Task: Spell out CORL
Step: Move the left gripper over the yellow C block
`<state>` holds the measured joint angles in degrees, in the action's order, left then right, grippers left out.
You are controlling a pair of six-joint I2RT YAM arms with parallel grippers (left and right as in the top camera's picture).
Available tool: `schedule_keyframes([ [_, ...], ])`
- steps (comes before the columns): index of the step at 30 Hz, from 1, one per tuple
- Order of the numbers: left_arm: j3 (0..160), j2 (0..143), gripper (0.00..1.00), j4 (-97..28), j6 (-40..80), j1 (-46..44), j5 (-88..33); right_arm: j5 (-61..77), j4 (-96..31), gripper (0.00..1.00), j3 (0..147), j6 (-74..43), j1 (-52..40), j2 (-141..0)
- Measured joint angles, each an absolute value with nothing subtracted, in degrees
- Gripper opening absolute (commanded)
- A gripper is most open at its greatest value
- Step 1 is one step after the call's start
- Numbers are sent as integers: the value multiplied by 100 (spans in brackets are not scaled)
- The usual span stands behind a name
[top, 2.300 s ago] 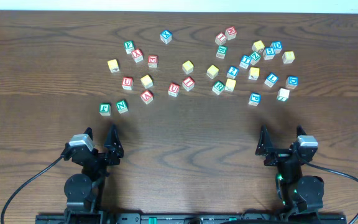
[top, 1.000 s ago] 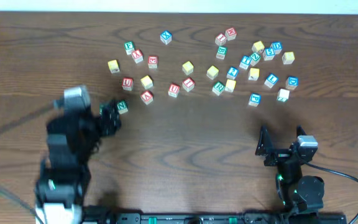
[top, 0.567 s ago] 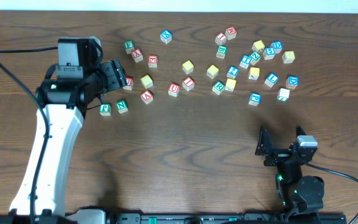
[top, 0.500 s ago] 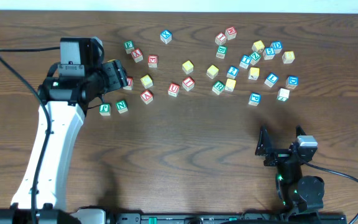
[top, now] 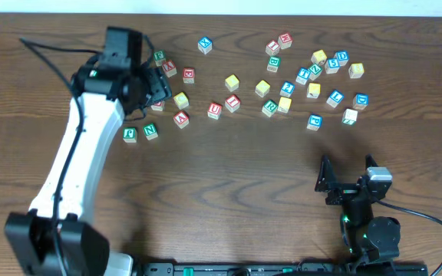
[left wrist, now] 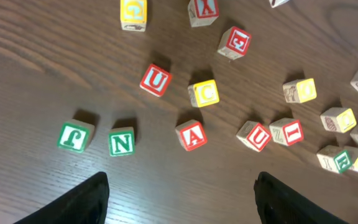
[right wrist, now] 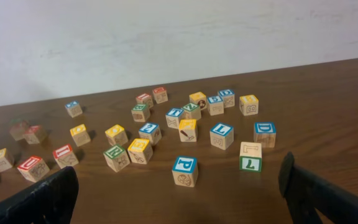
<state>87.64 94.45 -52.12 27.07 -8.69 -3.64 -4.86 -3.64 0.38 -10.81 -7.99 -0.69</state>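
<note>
Left arm reaching far out, right arm folded at its base
The left arm [top: 74,165] stretches away from its base, its white link slanting up to a bent wrist, and the left gripper [left wrist: 180,183] looks down with its two dark fingers [left wrist: 89,202] spread apart and nothing between them; the right arm [top: 367,226] sits tucked low, the right gripper [right wrist: 179,186] level, jaws wide, empty

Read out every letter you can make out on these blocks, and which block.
"C": yellow cube
"U": red U cube
"A": red A cube
"N": green cube
"L": blue L cube
"D": blue D cube
"P": blue P cube
Others are too small, tilted or blurred to read surely.
</note>
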Motion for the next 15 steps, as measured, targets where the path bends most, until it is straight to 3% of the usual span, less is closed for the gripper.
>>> schedule_keyframes([
  [9, 9603, 10698, 74, -5369, 3496, -1094, -130, -486, -366, 99, 38, -1081, -799, -69],
  [10, 9603, 10768, 98, -5347, 3531, -1094, -128, -489, -366, 99, 38, -1081, -799, -69],
  [15, 9609, 11139, 98, -5030, 3717, -1135, -110, -489, -366, 99, 38, -1081, -799, -69],
])
